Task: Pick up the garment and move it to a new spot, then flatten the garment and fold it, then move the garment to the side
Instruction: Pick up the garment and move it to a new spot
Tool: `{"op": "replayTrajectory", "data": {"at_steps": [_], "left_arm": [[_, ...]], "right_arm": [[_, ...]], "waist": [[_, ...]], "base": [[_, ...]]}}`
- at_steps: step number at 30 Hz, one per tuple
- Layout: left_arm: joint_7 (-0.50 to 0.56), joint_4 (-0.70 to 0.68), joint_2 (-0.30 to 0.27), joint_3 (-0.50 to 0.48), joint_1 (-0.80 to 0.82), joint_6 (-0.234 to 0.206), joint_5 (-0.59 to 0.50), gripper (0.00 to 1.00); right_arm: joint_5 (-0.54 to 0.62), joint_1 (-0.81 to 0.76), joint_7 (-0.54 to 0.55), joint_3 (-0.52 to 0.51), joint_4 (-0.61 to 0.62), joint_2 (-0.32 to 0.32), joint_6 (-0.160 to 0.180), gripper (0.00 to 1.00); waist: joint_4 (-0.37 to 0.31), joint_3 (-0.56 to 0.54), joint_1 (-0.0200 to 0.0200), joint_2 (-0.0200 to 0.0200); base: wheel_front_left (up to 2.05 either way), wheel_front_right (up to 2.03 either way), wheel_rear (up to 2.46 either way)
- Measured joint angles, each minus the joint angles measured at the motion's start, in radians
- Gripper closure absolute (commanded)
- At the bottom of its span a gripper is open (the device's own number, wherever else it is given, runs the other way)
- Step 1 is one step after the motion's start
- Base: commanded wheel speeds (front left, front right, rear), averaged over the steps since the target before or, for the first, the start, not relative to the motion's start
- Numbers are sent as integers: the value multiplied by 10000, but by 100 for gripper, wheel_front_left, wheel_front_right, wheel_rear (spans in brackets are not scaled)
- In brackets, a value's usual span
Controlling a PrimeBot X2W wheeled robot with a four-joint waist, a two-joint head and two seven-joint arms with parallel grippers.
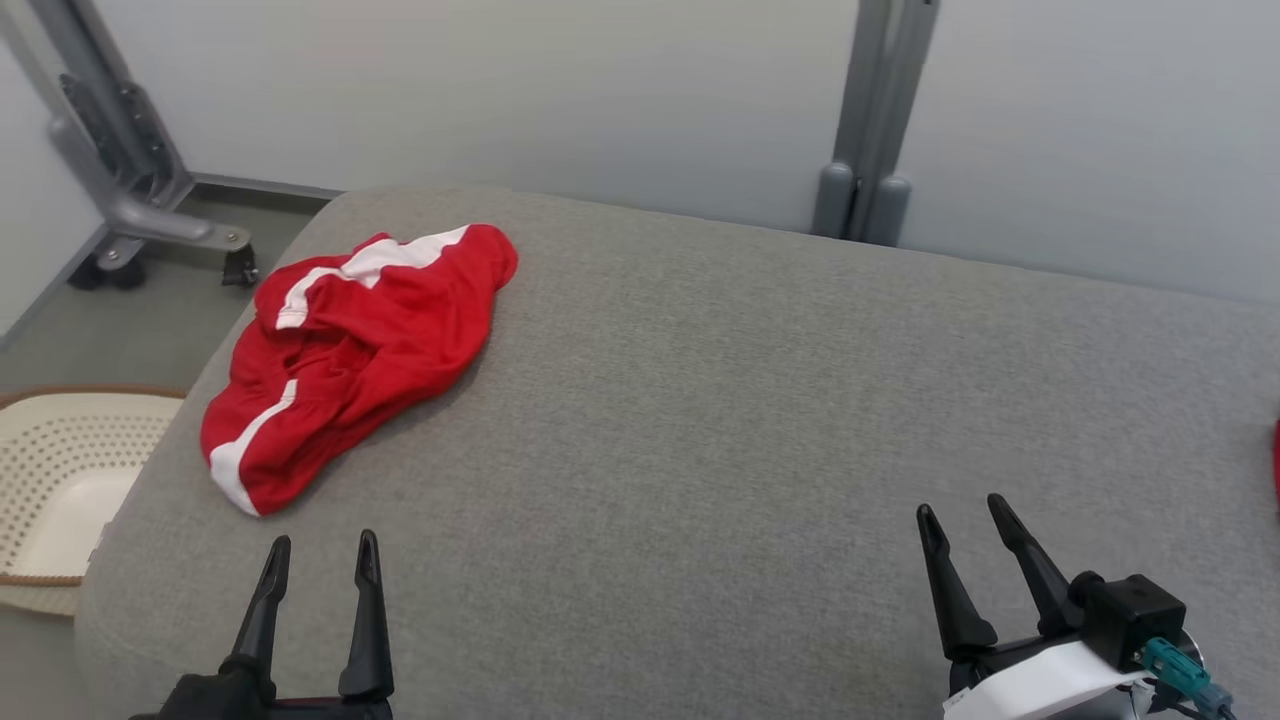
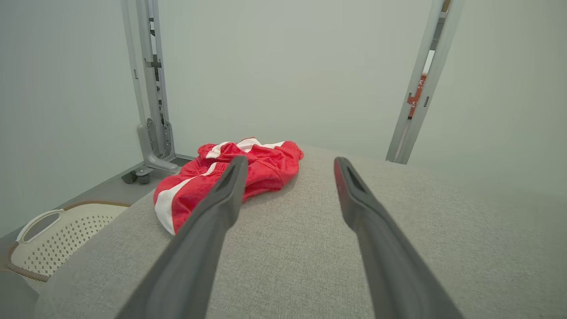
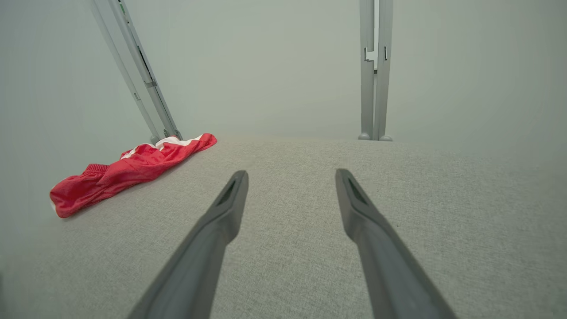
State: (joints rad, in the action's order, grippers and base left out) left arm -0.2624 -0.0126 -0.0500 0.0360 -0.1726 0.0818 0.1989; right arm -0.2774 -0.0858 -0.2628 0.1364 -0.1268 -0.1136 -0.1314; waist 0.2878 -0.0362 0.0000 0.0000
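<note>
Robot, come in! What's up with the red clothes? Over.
Open and empty: left gripper, right gripper. Crumpled red garment, far left of grey surface, untouched. Nothing between it and left gripper.

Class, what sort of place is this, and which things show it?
Likely a robot test bay, not a home: pale panels, a grey wheeled stand, a grey padded worktop bearing one red garment, a basket beside.

Nothing is reading clearly here. A small orange-red label (image 2: pixel 417 95) is sitting on the tall grey metal post (image 2: pixel 405 133) in the left wrist view, carrying white marks too small to make out.
</note>
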Motion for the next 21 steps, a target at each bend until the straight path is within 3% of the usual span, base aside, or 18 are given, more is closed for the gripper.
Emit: {"op": "replayTrajectory", "data": {"at_steps": [12,21], "left_arm": [[0,-54,-2,-79,-55,-117,0,0],[0,-188,-2,-136,-163,-219,27,0]], "right_arm": [[42,-8,0,46,-100,77,0,0],[44,-5,0,75,-73,79,0,0]], "waist": [[1501,-34,0,0],[2001,-68,0,0]], "base": [[0,0,0],[0,0,0]]}}
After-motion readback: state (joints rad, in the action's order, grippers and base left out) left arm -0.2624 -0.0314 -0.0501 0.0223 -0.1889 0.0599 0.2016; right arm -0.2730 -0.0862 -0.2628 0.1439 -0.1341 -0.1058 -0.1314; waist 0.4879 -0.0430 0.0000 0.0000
